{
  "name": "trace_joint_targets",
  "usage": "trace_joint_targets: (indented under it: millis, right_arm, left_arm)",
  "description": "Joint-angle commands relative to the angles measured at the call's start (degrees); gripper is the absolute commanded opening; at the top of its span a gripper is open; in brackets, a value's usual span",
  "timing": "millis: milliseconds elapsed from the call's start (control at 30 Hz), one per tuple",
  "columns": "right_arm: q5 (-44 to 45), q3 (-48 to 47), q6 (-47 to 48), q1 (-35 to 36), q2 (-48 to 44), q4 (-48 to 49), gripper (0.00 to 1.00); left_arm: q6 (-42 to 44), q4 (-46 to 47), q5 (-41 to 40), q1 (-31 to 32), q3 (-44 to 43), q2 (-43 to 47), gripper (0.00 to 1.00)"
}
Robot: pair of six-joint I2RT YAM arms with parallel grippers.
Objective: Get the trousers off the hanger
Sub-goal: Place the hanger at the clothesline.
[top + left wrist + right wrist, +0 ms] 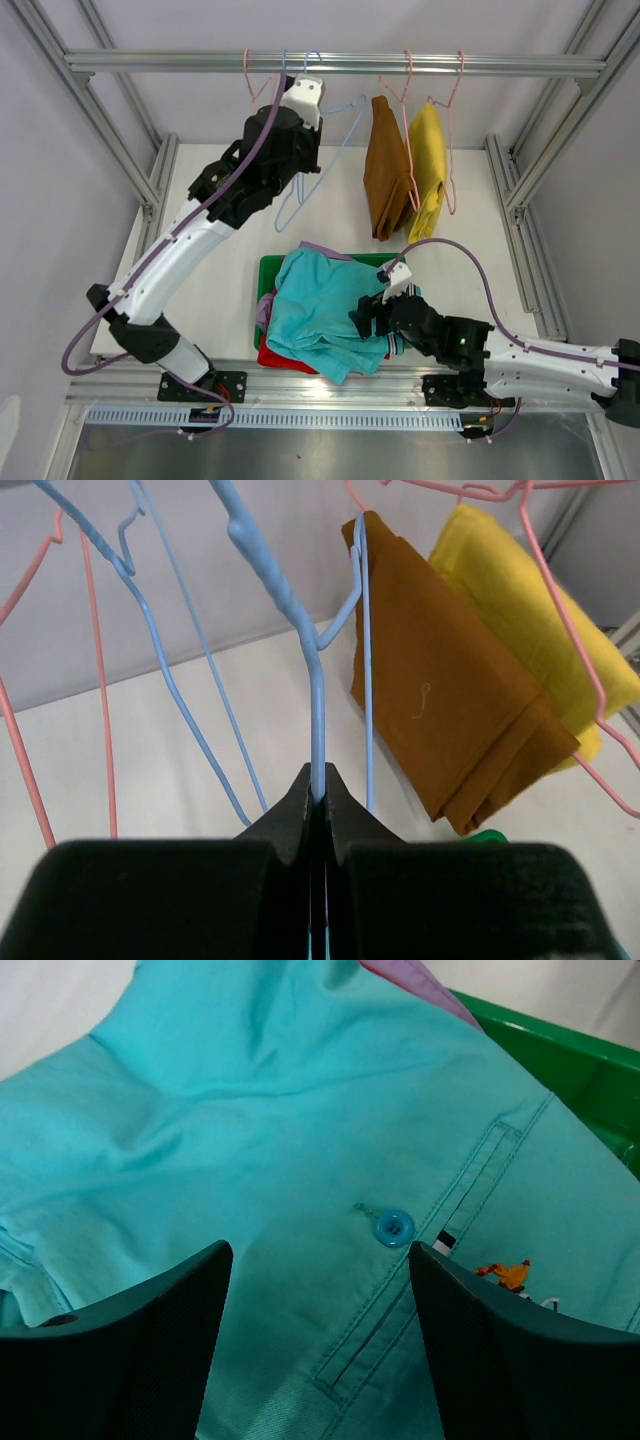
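Observation:
My left gripper [305,95] is up at the rail, shut on the wire of an empty blue hanger [322,160]; the left wrist view shows the jaws [320,780] pinching that blue wire [317,700]. The brown trousers [385,170] [450,680] and the yellow trousers [430,165] [530,590] hang on pink hangers to its right. The teal trousers [320,310] lie on top of the pile in the green tray [270,265], over the lilac pair [264,310] and the red pair [285,360]. My right gripper [365,322] [320,1255] is open just above the teal cloth [250,1110].
The metal rail [480,65] spans the back of the frame. An empty pink hanger [255,85] hangs at its left, and a second blue hanger [170,680] hangs beside the gripped one. Frame posts stand at both sides of the white table [480,260].

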State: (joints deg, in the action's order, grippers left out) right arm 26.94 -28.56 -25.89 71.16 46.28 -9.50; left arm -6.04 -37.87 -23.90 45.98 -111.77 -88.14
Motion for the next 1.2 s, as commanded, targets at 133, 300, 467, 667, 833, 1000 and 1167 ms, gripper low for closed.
trace_joint_targets:
  millis: [133,300,467,667,833,1000,1167]
  right_arm:
    - [-1.27,3.06,-1.01,-0.67,-0.23,2.02,0.76]
    - [-3.73,5.26,-1.35,-1.98,-0.05,4.74,0.77]
    - [-4.61,7.90,-2.58,-2.42,0.47,7.03,0.77]
    - [-5.58,9.31,-3.20,-3.04,1.53,8.79,0.77]
    - [-6.20,10.27,-3.55,-3.39,2.85,11.60,0.77]
    - [-6.55,10.63,-3.82,-3.83,3.55,12.40,0.77]
    - [-6.81,11.15,-4.08,-3.83,3.38,12.75,0.77]
  left_arm:
    - [1.65,-3.35,-1.15,-5.19,-12.59,-7.74,0.01]
    - [2.79,-3.53,-0.36,-7.21,-18.05,-11.53,0.00]
    - [3.05,-4.49,1.22,-9.06,-22.08,-15.82,0.00]
    - [2.97,-3.62,2.63,-10.99,-22.80,-19.00,0.00]
    - [2.88,-3.35,4.12,-12.13,-23.50,-21.55,0.00]
    - [1.74,-4.23,5.35,-12.23,-22.62,-22.17,0.01]
    - [0.24,-4.15,6.50,-12.23,-18.06,-19.80,0.00]
